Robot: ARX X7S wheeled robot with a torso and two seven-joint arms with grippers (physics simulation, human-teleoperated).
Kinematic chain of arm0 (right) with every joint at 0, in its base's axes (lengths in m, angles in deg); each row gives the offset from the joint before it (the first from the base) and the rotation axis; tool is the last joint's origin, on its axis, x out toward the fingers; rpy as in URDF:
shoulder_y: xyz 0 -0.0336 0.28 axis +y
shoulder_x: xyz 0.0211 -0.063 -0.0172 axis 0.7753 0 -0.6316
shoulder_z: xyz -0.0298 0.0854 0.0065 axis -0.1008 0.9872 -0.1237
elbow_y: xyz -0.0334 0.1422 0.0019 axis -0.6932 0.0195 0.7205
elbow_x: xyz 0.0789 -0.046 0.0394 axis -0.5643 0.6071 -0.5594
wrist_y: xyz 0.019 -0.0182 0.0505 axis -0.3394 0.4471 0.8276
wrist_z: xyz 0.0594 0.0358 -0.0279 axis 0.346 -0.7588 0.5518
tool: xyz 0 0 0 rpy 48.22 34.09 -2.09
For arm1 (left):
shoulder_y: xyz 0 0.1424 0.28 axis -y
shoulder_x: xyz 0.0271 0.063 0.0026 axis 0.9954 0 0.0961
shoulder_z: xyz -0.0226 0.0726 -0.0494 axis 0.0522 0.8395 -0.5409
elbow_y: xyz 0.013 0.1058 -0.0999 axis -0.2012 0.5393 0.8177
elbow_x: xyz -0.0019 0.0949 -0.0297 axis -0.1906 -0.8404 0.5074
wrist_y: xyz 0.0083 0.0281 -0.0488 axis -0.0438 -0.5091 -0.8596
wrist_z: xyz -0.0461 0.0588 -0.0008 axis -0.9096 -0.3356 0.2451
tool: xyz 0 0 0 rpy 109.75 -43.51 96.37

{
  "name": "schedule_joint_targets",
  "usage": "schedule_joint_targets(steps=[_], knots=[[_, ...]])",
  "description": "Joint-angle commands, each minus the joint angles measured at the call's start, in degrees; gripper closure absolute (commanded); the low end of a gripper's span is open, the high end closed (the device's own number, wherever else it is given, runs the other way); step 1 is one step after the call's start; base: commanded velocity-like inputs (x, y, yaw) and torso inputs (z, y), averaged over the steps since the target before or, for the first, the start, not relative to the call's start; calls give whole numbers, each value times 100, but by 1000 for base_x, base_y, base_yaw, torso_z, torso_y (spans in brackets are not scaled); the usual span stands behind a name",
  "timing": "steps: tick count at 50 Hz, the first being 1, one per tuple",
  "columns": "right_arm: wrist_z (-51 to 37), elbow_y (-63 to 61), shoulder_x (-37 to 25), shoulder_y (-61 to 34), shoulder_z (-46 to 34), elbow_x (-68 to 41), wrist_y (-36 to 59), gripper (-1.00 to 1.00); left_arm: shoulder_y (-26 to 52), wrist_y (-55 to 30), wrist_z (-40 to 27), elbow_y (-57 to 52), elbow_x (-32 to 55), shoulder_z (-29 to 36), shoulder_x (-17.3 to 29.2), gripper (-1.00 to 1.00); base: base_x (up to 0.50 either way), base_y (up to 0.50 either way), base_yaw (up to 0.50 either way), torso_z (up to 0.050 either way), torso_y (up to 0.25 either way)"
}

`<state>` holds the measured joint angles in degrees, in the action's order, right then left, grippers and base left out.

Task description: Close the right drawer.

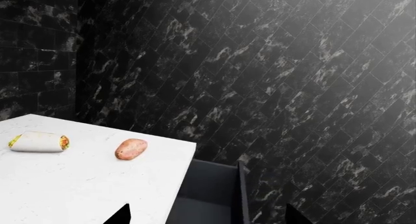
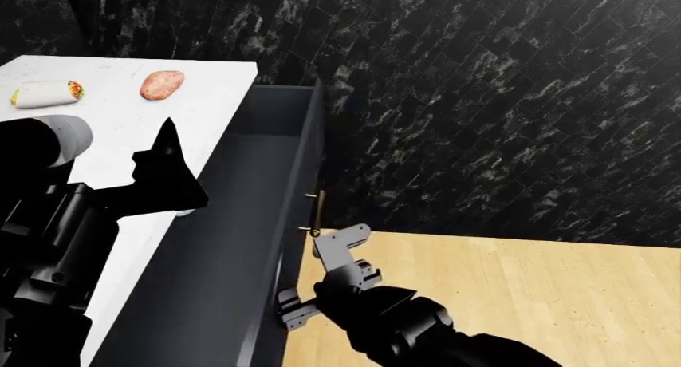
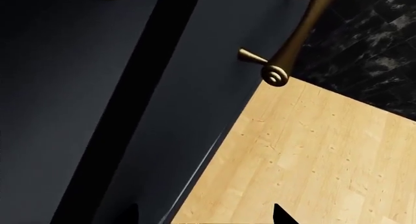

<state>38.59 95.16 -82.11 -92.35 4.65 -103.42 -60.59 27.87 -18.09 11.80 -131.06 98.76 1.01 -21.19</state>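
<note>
Head view: right drawer (image 2: 229, 223) pulled out, spread right claw (image 2: 319, 279) beside its brass handle (image 2: 315, 213)

We see the right drawer (image 2: 229, 247) pulled well out from under the white counter's right edge, standing open. It is a long, deep rectangular box, matte dark grey inside, and we can make out a small whitish object lying in it. Its navy-black front panel runs along the outer side, facing the wooden floor, and carries a short brass bar handle (image 2: 315, 211) about midway along. In the right wrist view we look close at that dark front and the handle (image 3: 295, 44), a brass bar on two posts with a spiral end.
</note>
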Motion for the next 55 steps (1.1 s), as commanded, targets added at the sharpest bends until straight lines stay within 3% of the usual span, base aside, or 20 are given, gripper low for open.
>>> schedule_joint_targets(steps=[1, 25, 39, 55], knots=[[-27, -105, 129, -78, -1109, -1010, -373, -100, 4, 31, -10, 1, 23, 2, 23, -100, 0, 0, 0, 0, 0], [-38, -318, 129, -101, -1109, -1076, -593, -100, -25, 106, -10, -4, 56, -5, 82, -100, 0, 0, 0, 0, 0], [-690, 259, 118, -70, -1088, -667, -1238, -100, -11, 108, -7, 2, -13, 79, 60, -100, 0, 0, 0, 0, 0], [-3038, -3674, -2338, -224, -1067, -512, -1264, -100, -10, 118, -69, -33, -27, 134, 68, -100, 0, 0, 0, 0, 0]])
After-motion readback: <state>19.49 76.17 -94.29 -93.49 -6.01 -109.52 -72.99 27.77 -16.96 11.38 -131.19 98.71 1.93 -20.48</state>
